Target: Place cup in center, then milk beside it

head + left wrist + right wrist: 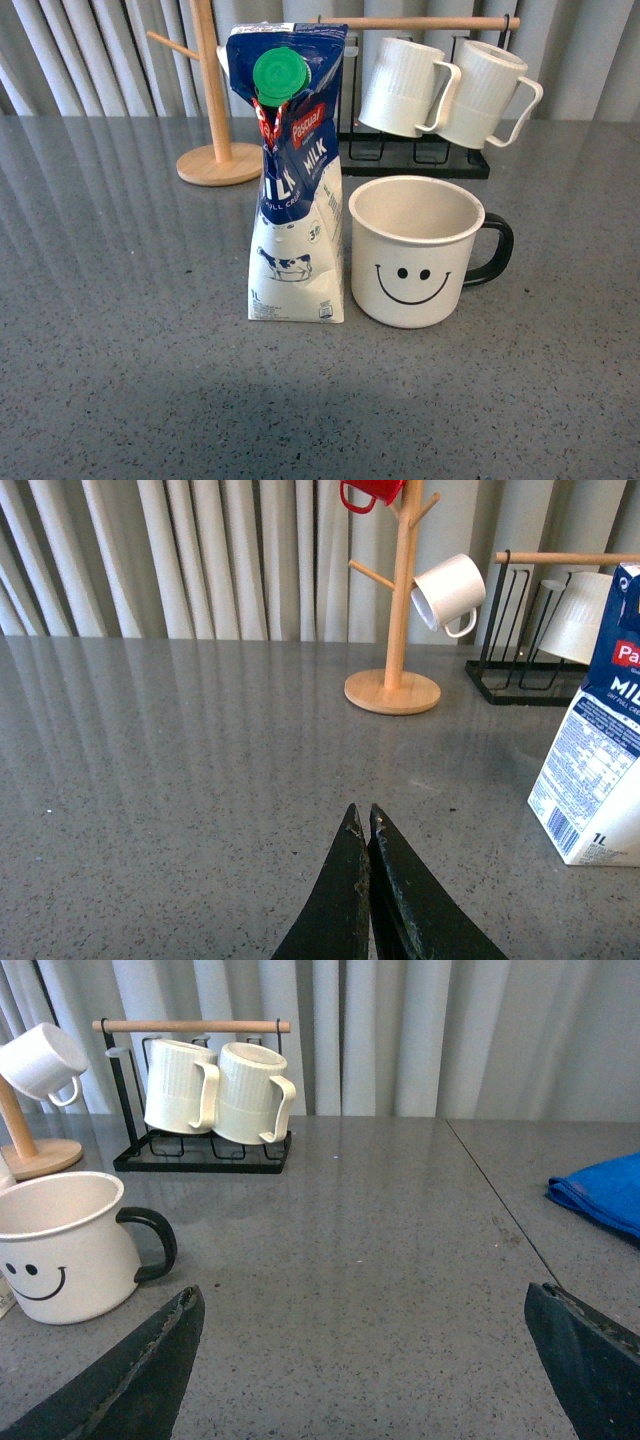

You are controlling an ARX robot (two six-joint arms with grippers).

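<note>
The cup (pixel 415 252), a wide white mug with a black smiley face and black handle, stands upright on the grey table in the front view. The milk (pixel 293 175), a tall blue-and-white carton with a green cap, stands upright just left of it, almost touching. Neither arm shows in the front view. My left gripper (pixel 361 815) is shut and empty, low over the table, with the milk (pixel 600 750) off to one side. My right gripper (pixel 360 1295) is open and empty, with the cup (pixel 65 1245) beside one finger.
A wooden mug tree (pixel 215 110) stands behind the milk, holding a small white cup (pixel 448 593) and a red mug (pixel 370 492). A black rack (pixel 420 160) holds two ribbed white mugs (pixel 405 85). A blue cloth (pixel 600 1192) lies off to one side.
</note>
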